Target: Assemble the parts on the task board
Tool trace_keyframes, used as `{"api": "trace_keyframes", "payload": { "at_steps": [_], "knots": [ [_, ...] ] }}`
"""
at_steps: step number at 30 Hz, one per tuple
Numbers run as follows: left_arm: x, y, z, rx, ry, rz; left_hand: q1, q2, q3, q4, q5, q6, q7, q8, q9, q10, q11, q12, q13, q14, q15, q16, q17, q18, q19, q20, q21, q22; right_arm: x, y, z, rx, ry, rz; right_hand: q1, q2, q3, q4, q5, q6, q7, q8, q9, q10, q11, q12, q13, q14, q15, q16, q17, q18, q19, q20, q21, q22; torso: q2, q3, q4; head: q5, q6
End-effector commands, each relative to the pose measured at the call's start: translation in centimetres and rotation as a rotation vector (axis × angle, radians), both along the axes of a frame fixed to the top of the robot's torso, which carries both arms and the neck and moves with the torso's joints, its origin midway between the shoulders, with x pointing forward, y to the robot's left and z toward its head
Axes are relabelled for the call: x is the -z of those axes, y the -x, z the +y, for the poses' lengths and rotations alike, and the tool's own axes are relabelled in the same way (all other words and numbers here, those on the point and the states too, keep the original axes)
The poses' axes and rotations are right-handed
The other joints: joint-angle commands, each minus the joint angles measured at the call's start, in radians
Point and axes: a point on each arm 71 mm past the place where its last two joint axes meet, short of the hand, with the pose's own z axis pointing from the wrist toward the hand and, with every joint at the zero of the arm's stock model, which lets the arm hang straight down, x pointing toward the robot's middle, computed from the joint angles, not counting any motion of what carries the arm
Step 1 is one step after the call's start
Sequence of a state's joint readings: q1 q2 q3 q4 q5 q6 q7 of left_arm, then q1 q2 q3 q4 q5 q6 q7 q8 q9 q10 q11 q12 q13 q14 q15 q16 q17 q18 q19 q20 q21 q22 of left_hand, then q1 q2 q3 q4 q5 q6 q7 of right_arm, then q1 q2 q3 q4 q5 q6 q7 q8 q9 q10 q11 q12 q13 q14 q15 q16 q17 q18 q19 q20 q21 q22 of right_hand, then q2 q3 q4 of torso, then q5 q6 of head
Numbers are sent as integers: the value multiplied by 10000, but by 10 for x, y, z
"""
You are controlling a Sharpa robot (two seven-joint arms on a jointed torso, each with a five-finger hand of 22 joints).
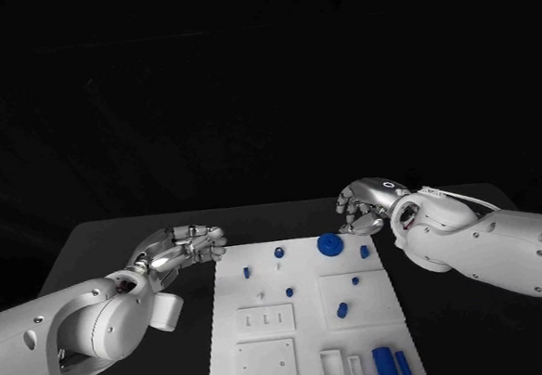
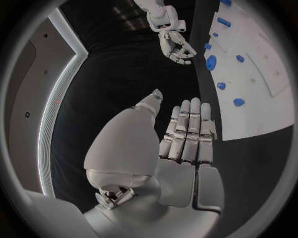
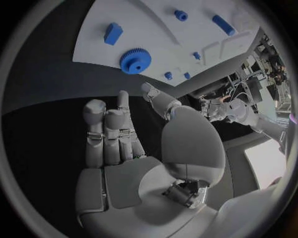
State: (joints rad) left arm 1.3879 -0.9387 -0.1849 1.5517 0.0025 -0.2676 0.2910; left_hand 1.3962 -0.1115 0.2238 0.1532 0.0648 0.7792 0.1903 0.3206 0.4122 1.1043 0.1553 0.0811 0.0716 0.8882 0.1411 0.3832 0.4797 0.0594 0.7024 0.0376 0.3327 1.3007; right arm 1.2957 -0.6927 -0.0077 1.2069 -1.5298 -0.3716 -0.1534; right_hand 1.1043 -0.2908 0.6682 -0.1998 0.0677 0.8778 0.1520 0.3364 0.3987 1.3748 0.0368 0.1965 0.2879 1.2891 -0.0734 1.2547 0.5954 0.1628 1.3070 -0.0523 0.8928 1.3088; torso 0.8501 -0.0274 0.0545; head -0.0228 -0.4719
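Observation:
The white task board lies lengthwise in the middle of the black table. A blue gear sits near its far right corner, with several small blue pegs scattered in front of and beside it. Two blue cylinders lie at the near right. My left hand hovers off the board's far left corner, fingers straight and together, palm empty. My right hand hangs just beyond the far right corner, close to the gear, holding nothing.
Square and slotted recesses mark the board's near half. Bare black table runs along both long sides of the board. The table's far edge lies just behind both hands.

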Motion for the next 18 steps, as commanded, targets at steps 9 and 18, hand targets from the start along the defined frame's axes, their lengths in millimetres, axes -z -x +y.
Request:
{"api": "trace_keyframes", "payload": {
  "at_steps": [9,18],
  "knots": [
    [-1,-2,-4,239,49,-179,82,14,-56,33,-45,54,-13,-44,-14,82,-11,-27,6,78,18,-40,17,61,-6,49,-54,11,22,-10,17,-399,207,900,-172,172,-449,22,386,-23,-151,-269,-97,-2310,-149,8156,8405,-104,-157,986,1022,990,15,-289,911,243,7,33,17,-46,-18],
    [-1,-3,-5,281,18,-185,84,20,-64,41,-45,54,-12,-47,-16,82,-10,-33,4,78,18,-46,19,59,-7,50,-56,13,37,-12,27,-455,426,1048,-246,291,-423,-40,547,-191,-153,-391,-139,-2065,-143,9451,9191,-151,-144,1280,1605,990,-8,-436,1448,228,13,-6,32,-33,-79]
  ]
}}
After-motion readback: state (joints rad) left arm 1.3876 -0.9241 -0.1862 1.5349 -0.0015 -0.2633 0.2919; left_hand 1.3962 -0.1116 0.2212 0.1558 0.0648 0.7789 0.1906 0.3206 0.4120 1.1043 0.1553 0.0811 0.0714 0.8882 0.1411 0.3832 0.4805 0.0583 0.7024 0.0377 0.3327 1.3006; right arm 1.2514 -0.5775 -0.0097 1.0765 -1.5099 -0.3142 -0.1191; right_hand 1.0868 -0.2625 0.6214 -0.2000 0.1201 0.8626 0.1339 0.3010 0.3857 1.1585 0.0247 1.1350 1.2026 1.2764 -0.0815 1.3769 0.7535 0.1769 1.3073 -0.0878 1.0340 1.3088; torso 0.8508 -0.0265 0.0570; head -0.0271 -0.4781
